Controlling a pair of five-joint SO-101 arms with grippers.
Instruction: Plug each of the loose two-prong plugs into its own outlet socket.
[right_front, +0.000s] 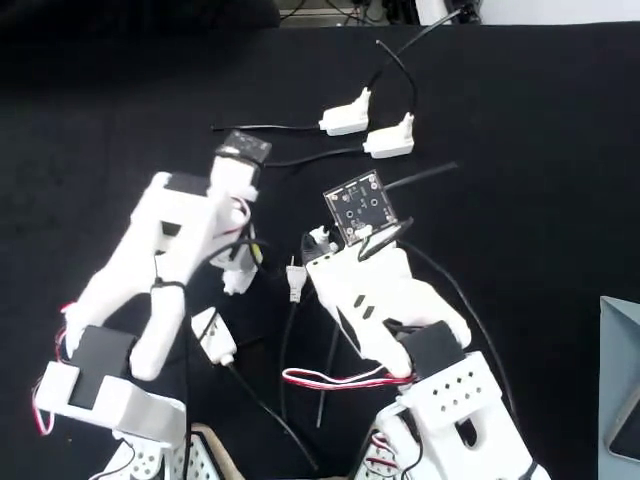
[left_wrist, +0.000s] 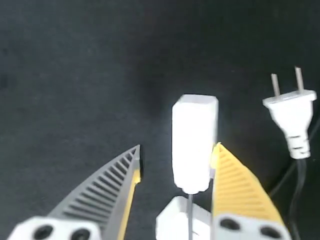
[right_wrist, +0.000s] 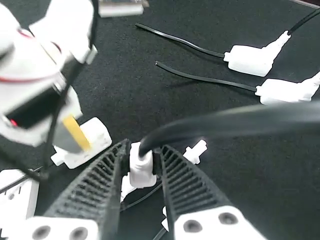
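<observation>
Alignment matters most: with the right gripper (right_wrist: 143, 150) clamped on a white plug (right_wrist: 140, 170) and the left gripper (left_wrist: 177, 149) open around the outlet socket (left_wrist: 195, 135), steady that socket, then push prongs straight in.

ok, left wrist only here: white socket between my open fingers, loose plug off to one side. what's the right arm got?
Observer: The right gripper is shut on a white plug; its black cable arches up and away.
Operator: anything farther out on the table?
Observer: Two white corded pieces lie side by side on the far part of the table, apart from both arms.
</observation>
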